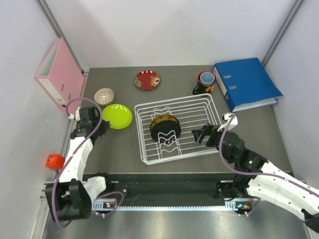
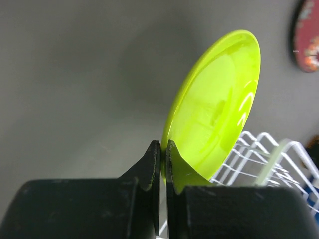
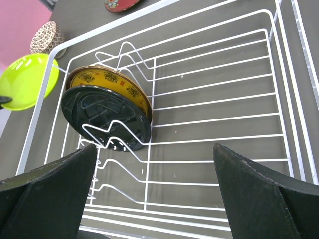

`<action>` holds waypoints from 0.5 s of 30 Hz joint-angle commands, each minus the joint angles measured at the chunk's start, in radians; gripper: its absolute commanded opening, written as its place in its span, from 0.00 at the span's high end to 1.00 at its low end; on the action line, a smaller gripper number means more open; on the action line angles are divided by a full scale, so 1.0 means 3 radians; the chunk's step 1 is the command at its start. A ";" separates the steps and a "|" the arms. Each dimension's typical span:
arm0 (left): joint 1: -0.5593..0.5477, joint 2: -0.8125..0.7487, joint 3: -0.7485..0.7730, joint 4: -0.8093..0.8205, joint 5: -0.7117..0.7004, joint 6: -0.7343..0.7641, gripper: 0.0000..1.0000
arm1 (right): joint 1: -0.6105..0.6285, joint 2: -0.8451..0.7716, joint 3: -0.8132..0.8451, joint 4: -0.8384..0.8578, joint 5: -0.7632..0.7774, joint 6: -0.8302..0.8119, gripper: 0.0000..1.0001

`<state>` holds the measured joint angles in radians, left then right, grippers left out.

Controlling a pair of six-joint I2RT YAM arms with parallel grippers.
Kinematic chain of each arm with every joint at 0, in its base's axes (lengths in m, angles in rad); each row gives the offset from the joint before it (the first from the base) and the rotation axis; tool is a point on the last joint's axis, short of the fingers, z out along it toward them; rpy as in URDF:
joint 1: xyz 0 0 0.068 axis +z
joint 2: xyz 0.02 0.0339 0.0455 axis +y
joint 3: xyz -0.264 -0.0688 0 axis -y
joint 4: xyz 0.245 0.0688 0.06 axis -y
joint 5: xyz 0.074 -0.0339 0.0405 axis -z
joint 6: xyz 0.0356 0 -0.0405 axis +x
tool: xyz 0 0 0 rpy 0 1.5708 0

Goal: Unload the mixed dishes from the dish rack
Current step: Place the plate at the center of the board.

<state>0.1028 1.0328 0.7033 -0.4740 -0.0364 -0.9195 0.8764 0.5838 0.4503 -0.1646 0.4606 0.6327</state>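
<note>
Plate [image 3: 107, 117], yellow-and-black: last dish standing in the rack [image 1: 174, 100], so I aim my wide-open right end effector [image 3: 154, 148] there; left end effector [image 2: 162, 149] closed on the unloaded green bowl [image 2: 214, 109].

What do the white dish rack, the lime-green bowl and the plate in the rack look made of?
Dish rack: thin metal wire, likely white-coated; bent rods.
Lime-green bowl: probably plastic or melamine, glossy; thin rim, soft highlights.
Yellow-and-black plate: glazed ceramic or lacquered plastic, cannot tell; shiny dark underside, patterned yellow rim.
</note>
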 commanded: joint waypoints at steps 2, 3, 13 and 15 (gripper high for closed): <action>0.0010 -0.0012 0.0145 0.0838 0.0209 -0.0131 1.00 | 0.0029 0.0027 -0.0003 0.0145 -0.0032 0.0018 0.00; 0.0015 0.0039 0.0207 0.0859 0.0183 -0.0121 1.00 | 0.0024 0.0038 -0.0003 0.0165 -0.0037 0.0028 0.00; -0.0071 0.1306 0.1101 0.1457 0.0653 -0.0304 1.00 | 0.0024 0.0258 0.0135 0.0145 -0.0094 -0.0089 0.00; -0.0204 0.1653 0.1260 0.1554 0.0709 -0.0315 1.00 | 0.0019 0.0263 0.0186 0.0094 -0.0048 -0.0120 0.00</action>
<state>0.0929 1.3827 0.9825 -0.1497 0.0887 -0.9764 0.8764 0.6605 0.4503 -0.1467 0.4419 0.6247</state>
